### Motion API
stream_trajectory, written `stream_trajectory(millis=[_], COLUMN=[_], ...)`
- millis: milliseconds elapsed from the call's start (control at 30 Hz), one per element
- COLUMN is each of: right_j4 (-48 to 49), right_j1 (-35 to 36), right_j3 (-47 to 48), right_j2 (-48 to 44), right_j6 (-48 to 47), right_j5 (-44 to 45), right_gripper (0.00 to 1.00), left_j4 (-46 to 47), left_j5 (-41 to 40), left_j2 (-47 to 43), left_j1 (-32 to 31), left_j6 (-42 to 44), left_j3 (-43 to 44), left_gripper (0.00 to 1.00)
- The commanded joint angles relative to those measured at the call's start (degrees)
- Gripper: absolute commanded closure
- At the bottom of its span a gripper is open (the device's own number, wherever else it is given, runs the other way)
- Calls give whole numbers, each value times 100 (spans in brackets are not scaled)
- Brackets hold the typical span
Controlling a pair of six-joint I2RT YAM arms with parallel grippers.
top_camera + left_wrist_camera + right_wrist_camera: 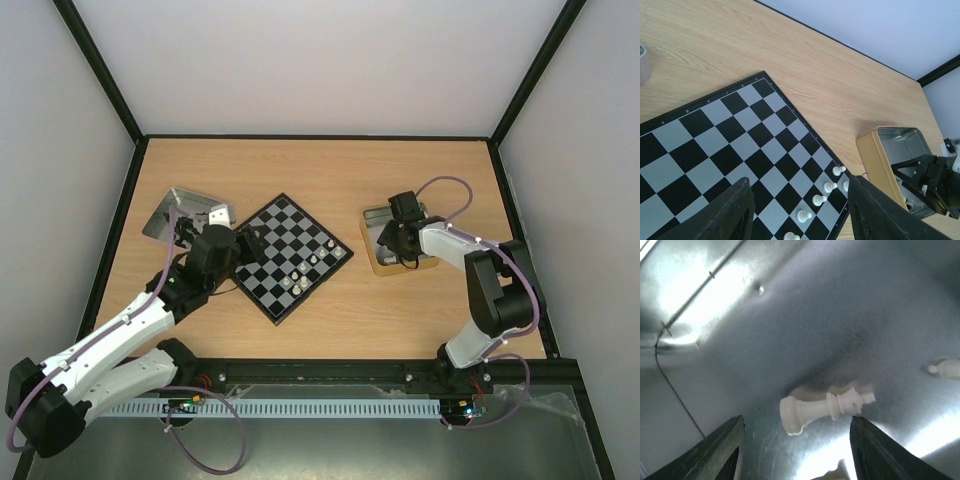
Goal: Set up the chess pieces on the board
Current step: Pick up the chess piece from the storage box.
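- The counter (320,170) carried the board (290,250) near its middle, turned corner-on to the arms. A metal tray (165,212) sat toward the left edge and a tan-rimmed tray (376,266) toward the right edge.
- The right arm was plainly the nearer one for the coming pick. The right end effector (796,422) hung inside the tan-rimmed tray, while the left end effector (800,182) hovered over the board's left corner, spread and holding nothing.
- Several pieces (820,199) stood in a row along the board's edge nearest the tan-rimmed tray.
- The tall piece (815,410) lay on its side on that tray's floor, directly under the right end effector. It sat between the spread fingers (725,450) and touched neither.
- Its long axis ran nearly along the line from finger to finger, base toward the finger at the left of the right wrist view and crown toward the other. Closing as it stood would likely squeeze it end to end, so a wrist turn looked advisable.
- Only the right wrist view showed how it lay, and a second piece (946,368) near it. The top view hid both under the arm, yet it alone showed trays and board together.
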Motion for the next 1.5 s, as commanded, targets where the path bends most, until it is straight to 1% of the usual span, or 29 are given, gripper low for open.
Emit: stream_trajectory(millis=[0,200,400,567,700,900,1000,1100,1233,1333,1467], right_j4=[11,107,49,-2,-96,-178,-142,-37,62,-6,-173], right_j1=[-20,-66,-68,-65,-74,-133,-147,-215,-451,-505,-536], right_j3=[54,213,521,762,939,1105,1112,1094,1135,1284,1533], right_j2=[272,523,856,1162,1312,1295,1124,957,908,987,1254], right_j6=[126,51,-281,-482,-611,-741,-822,-1161,-1767,-2206,-2541], right_j5=[192,355,601,792,1152,1405,1401,1384,829,640,554], right_gripper=[43,45,50,50,46,45,46,46,49,49,49], left_j4=[159,167,211,212,212,203,202,211,212,227,277], left_j5=[130,240,316,364,382,406,413,418,435,451,516], left_j2=[55,42,84,109,112,122,113,108,108,100,121], left_j1=[81,178,229,251,262,286,287,293,293,296,304], left_j6=[-34,-70,-79,-105,-105,-103,-113,-115,-106,-110,-124], left_j3=[-52,-74,-93,-133,-148,-159,-166,-179,-182,-191,-215], left_gripper=[47,46,46,46,46,46,46,46,46,46,46])
